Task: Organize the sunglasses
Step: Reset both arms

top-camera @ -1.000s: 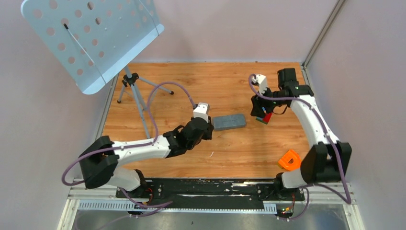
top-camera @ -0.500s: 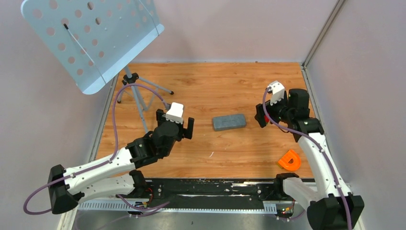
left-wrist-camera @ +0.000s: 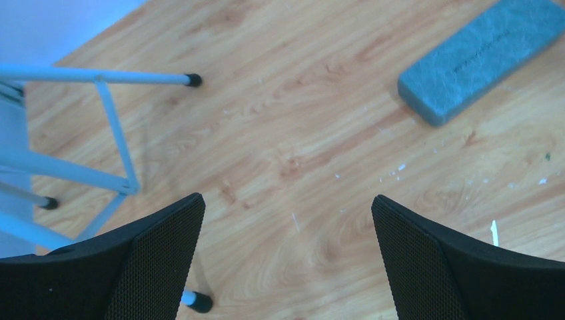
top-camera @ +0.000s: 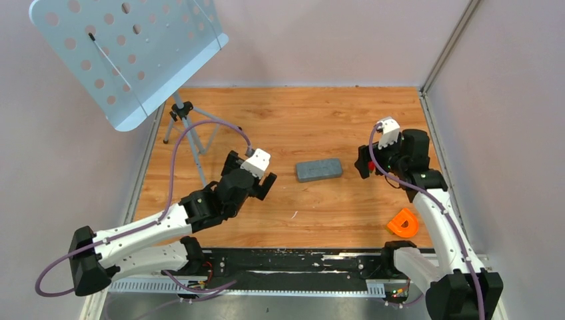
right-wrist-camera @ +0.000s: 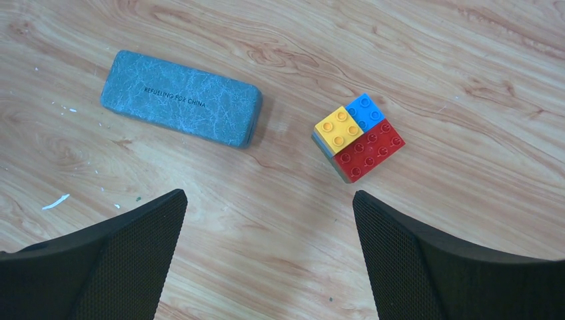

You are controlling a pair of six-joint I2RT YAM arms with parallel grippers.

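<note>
Top view. My left pincer (top-camera: 251, 171) and right pincer (top-camera: 363, 163) both stand with jaws wide apart, holding nothing. No sunglasses show in any view; I judge they may lie inside the shut grey glasses case (top-camera: 319, 169). The case rests on the desk (top-camera: 300, 120) between the pincers, at 3 o'clock of the left and 9 o'clock of the right. Its long axis runs roughly 9-to-3. Bare wood surrounds it, and the brick block (right-wrist-camera: 358, 137) sits by the right pincer.

Left arm (top-camera: 143, 229) stretched low and forward from base, elbow bent, wrist turned toward centre. Left pincer (left-wrist-camera: 286, 201) spread wide, nothing gripped, both fingers (left-wrist-camera: 160, 260) seen well apart in wrist view. Right arm (top-camera: 441, 215) raised steeply from base, wrist angled inward. Right pincer (right-wrist-camera: 268, 195) likewise spread wide, nothing gripped, pointed downward.
</note>
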